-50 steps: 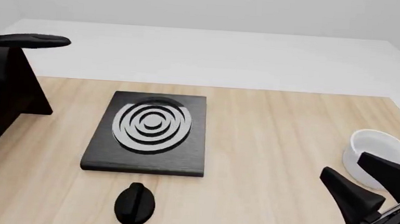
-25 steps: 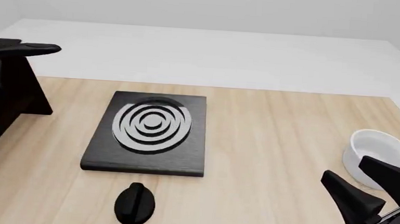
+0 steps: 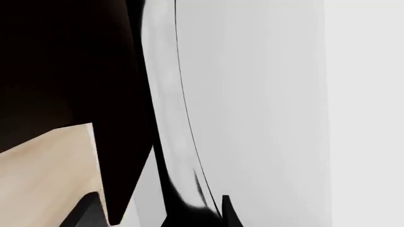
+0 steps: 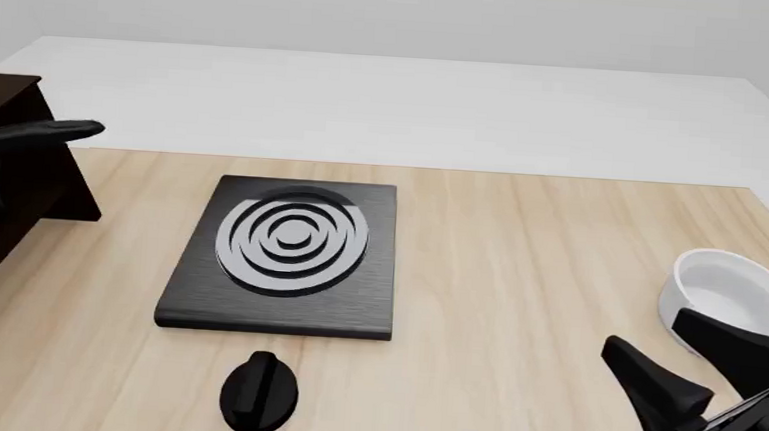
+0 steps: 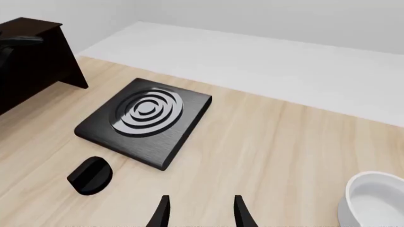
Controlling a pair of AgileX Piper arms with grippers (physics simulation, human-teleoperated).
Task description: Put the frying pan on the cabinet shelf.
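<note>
Pale wooden table (image 4: 515, 284), plain white surroundings

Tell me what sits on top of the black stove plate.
Nothing rests on the stove plate: its grey rings show fully uncovered in the front and right wrist views. The black knob lies apart on the table, nearer the arms. What lies beneath the plate is hidden.

Cabinet (image 4: 12, 193) and frying pan handle (image 4: 42, 132) cut by left edge; pan body unseen.

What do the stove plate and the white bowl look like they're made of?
Stove plate: dark, matte, faintly brushed streaks, with paler grey rings; possibly metal or dark wood, hard to tell. White bowl: smooth, plain white with soft shading, likely ceramic or plastic.
</note>
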